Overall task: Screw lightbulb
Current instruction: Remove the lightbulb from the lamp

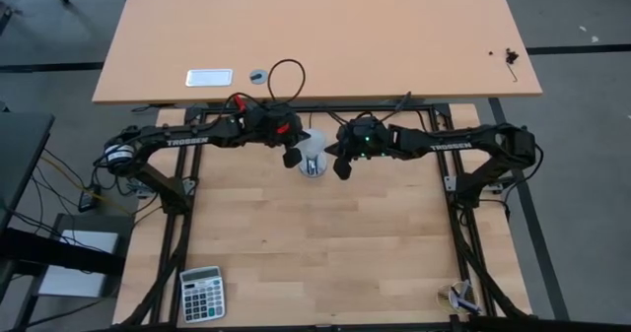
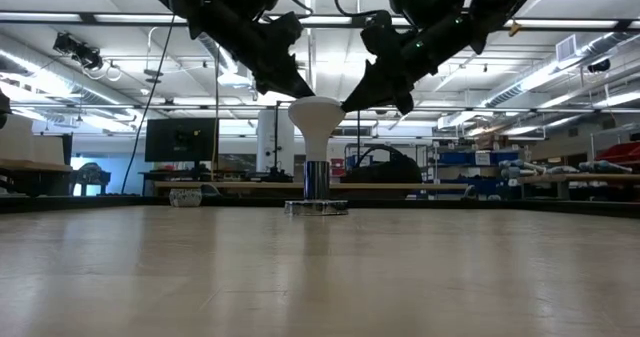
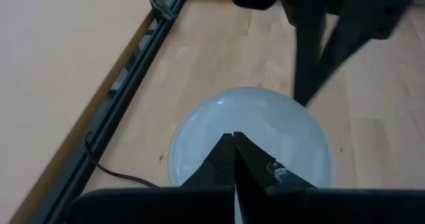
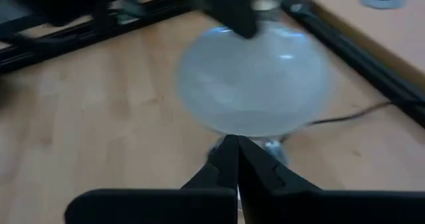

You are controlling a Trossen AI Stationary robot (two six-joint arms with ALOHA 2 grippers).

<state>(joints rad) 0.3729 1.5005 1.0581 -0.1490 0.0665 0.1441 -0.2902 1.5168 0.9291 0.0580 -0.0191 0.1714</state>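
The white lightbulb (image 1: 314,151) stands upright, dome face up (image 2: 316,111), its narrow screw base (image 2: 316,181) in the round silver-grey socket disc (image 2: 316,207) on the wooden table. My left gripper (image 1: 293,159) is shut at the dome's left side; it also shows in the low view (image 2: 300,93). My right gripper (image 1: 341,166) is shut at the dome's right side, and shows in the low view (image 2: 350,103) too. In the left wrist view the dome (image 3: 265,127) shows ahead of the shut fingers (image 3: 226,159). My left gripper's shut fingertips meet the dome's upper rim on the left side (image 2: 296,101), slanting down from the left. My right gripper's shut fingertips meet the dome's rim on the right side (image 2: 340,107), slanting down from the right. The bulb stays upright in the socket.
A thin black cord (image 1: 288,68) runs from the socket toward the far table, where a white flat object (image 1: 209,77) and a small disc (image 1: 258,75) lie. A calculator (image 1: 202,293) sits at the near left. Black frame rails (image 1: 434,110) border the work surface.
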